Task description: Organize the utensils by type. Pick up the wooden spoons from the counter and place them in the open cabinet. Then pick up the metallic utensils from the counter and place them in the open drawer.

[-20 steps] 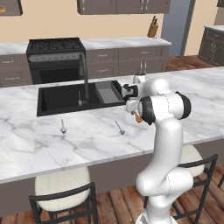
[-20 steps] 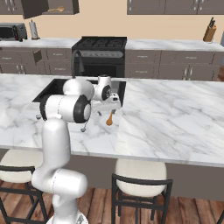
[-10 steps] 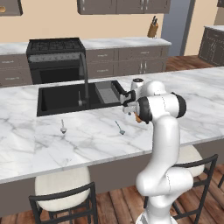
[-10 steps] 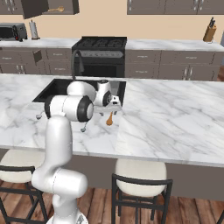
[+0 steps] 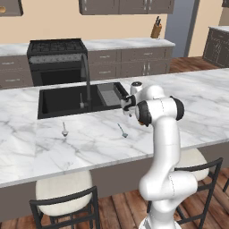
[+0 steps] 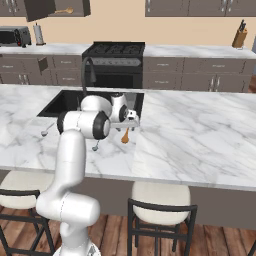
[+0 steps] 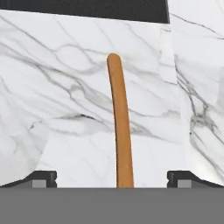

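Your pincer (image 7: pixel 112 177) stands spread as wide as it goes, holding nothing, its two dark fingertips (image 7: pixel 41 177) far apart at either side. The wooden spoon (image 7: pixel 120 122) lies on the tabletop (image 7: pixel 65 109) right between them, its handle running straight away from the pincer toward the black sink (image 7: pixel 87 8) edge beyond. You cannot tell from these views whether the tips touch the marble.

The spoon is smooth orange-brown wood, a slim rounded stick with a slight bend; the tabletop is glossy white marble with grey veins. From the right base view you see the pincer (image 6: pixel 131 120) just above the spoon (image 6: pixel 125 136). Two thin silver metal spoons (image 5: pixel 122 130) (image 5: pixel 64 129) lie farther out on the sink side of the arm, well apart from each other.

Compared with a second ago, your hand has come lower over the spoon; the spoon and the silver spoons lie where they did.
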